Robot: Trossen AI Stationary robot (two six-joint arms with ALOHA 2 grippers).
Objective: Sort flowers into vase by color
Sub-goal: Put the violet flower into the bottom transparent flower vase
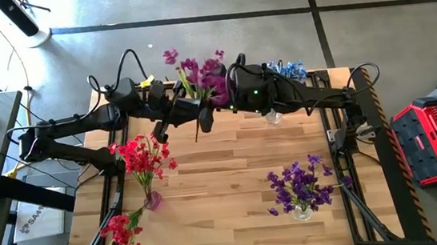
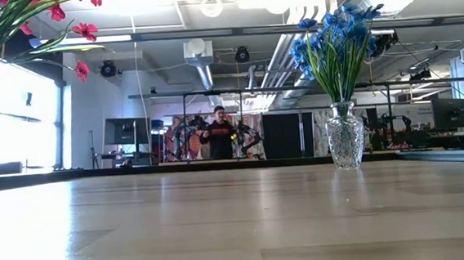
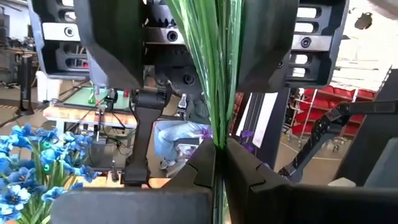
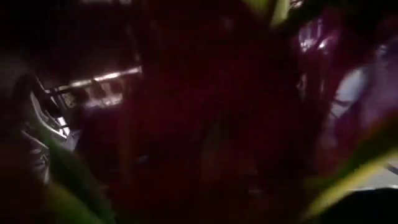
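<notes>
A bunch of magenta flowers (image 1: 204,74) with green stems hangs in the air over the far middle of the table, between my two arms. My left gripper (image 3: 219,155), coming from the left, is shut on the stems. My right gripper (image 3: 208,50) faces it from the right, its fingers closing around the same stems nearer the blossoms. Magenta blossoms fill the dark right wrist view (image 4: 205,112). Red flowers (image 1: 145,155) stand in a small vase (image 1: 152,200). Purple flowers (image 1: 298,183) and blue flowers (image 2: 336,41) stand in glass vases. My left gripper pinches the green stems (image 3: 217,134) between its two fingertips, coming about level from the table's left and lying across them. The bunch is clear of the table, its blossoms tilted toward the far edge. My right gripper has the wider sheaf of stems and leaves (image 3: 205,68) between its two fingers (image 3: 273,37), level from the table's right and across the stems. The sheaf fills the gap between them.
More red flowers (image 1: 120,232) lean out of the small vase toward the near left corner. The blue flowers' glass vase (image 2: 345,134) stands by the far edge, under the right arm. A person (image 2: 220,131) stands far off in the room behind. A red case (image 1: 433,138) sits right of the table.
</notes>
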